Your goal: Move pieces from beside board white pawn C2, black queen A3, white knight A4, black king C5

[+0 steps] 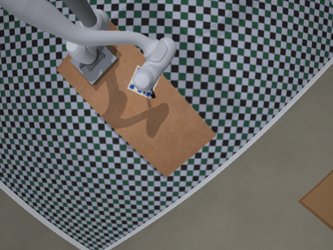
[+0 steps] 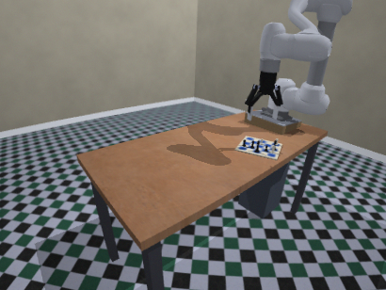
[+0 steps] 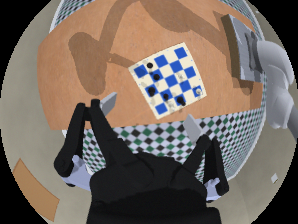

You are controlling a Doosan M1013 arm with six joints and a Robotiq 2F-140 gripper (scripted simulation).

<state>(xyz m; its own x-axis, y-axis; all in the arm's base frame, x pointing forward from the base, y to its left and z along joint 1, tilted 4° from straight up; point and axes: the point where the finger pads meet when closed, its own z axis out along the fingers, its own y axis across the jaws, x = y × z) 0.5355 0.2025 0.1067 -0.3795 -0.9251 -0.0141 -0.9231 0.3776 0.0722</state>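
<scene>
The small blue-and-white chessboard (image 2: 243,148) (image 3: 180,52) lies on the wooden table (image 2: 165,179) (image 1: 179,138) near the robot's base. Several black and white pieces (image 2: 257,145) (image 3: 153,78) stand on it, too small to tell apart. In the overhead view only an edge of the board (image 1: 133,87) shows under the arm's wrist. My gripper (image 2: 264,102) (image 3: 152,109) is wide open and empty. It hangs high above the table, near the board's far edge. I see no piece lying on the table beside the board.
The arm's base mount (image 2: 275,120) (image 1: 93,65) stands on the table's end close behind the board. The arm's shadow (image 2: 202,153) falls on the table. A grey box (image 2: 261,193) stands under the table. Checkered floor surrounds it.
</scene>
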